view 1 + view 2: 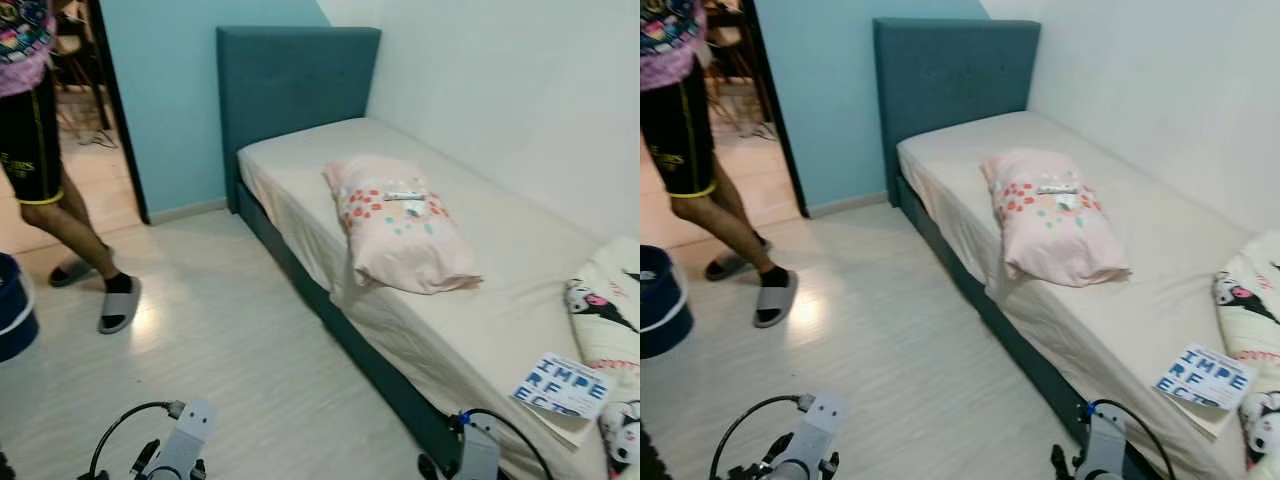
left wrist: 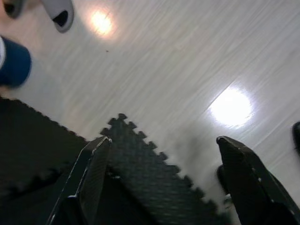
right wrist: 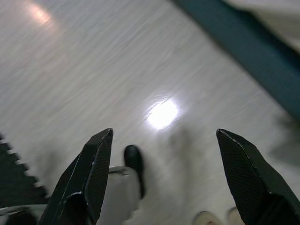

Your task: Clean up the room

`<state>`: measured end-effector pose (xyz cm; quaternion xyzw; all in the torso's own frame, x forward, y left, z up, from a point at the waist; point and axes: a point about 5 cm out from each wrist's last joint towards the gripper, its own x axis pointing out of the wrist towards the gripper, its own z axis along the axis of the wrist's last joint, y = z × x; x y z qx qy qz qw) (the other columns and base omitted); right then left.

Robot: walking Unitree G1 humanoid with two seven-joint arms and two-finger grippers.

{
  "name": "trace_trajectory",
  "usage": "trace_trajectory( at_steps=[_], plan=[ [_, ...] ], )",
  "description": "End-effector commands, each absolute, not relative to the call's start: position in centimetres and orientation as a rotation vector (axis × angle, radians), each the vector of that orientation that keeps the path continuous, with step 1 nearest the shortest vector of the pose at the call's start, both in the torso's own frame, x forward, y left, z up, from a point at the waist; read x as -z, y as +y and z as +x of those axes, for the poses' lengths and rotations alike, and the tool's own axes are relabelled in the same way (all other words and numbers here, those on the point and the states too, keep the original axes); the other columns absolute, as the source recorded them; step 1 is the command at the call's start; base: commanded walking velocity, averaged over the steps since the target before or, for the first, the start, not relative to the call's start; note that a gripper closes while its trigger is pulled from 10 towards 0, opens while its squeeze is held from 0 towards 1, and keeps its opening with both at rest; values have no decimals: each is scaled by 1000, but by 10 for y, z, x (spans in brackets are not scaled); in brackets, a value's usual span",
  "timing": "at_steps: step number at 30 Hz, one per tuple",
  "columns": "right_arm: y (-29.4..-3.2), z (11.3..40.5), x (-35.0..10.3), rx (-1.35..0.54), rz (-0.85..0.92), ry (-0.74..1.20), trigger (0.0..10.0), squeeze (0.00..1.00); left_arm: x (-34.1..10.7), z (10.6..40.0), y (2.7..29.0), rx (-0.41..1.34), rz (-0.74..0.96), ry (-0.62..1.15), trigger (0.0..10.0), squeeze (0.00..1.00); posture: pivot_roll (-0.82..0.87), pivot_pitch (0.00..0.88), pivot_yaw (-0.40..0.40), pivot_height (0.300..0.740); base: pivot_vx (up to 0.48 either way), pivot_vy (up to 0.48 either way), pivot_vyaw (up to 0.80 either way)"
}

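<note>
Lying on the smooth cream bed (image 1: 470, 300), a puffy pink pillow (image 1: 400, 225); both grippers (image 2: 164, 154) (image 3: 164, 154) spread over pale plank floor (image 1: 240, 340).

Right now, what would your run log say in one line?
scene: bed beside floor | pillow on bed | book near bed edge | left end effector open over floor | right end effector open | person standing

Person (image 1: 40, 150) cut at chest; blue bin (image 1: 15, 310) cropped by edge
</note>
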<state>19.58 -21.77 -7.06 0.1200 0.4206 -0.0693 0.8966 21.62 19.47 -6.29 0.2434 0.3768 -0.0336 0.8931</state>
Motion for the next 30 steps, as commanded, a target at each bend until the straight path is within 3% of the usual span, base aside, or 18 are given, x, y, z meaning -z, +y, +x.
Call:
trace_trajectory(
  at_steps=[1, 6, 7, 12, 16, 22, 23, 30],
  plan=[
    [-212, 186, 78, 168, 287, 909, 10000, 0, 64, 213, 198, 111, 547, 782, 10000, 0, 60, 18, -22, 740, 0, 0, 0],
    [-190, 165, 91, 161, 345, 962, 10000, 0, 71, 197, 208, 138, 581, 814, 10000, 0, 85, 0, -12, 740, 0, 0, 0],
    [-187, 166, 91, 133, 345, 968, 10000, 0, 69, 199, 210, 134, 572, 818, 10000, 0, 105, 0, -53, 740, 0, 0, 0],
    [-184, 180, 85, -23, 213, 966, 10000, 0, 57, 221, 207, 121, 551, 750, 10000, 0, 101, 0, -57, 740, 0, 0, 0],
    [-198, 204, 71, -56, 18, 943, 10000, 0, 51, 234, 202, 38, 415, 764, 10000, 0, 41, 0, -44, 740, 0, 0, 0],
    [-205, 211, 67, -6, 5, 921, 10000, 0, 55, 233, 191, 57, 327, 789, 10000, 0, 27, 0, -60, 740, 0, 0, 0],
    [-209, 210, 67, 34, 10, 914, 10000, 0, 60, 225, 191, 35, 248, 824, 10000, 0, 24, 0, -60, 740, 270, 0, 0],
    [-219, 202, 69, 80, -17, 939, 10000, 0, 70, 207, 197, -20, 195, 896, 10000, 0, 0, 0, -63, 740, 420, 0, 0]
  ],
)
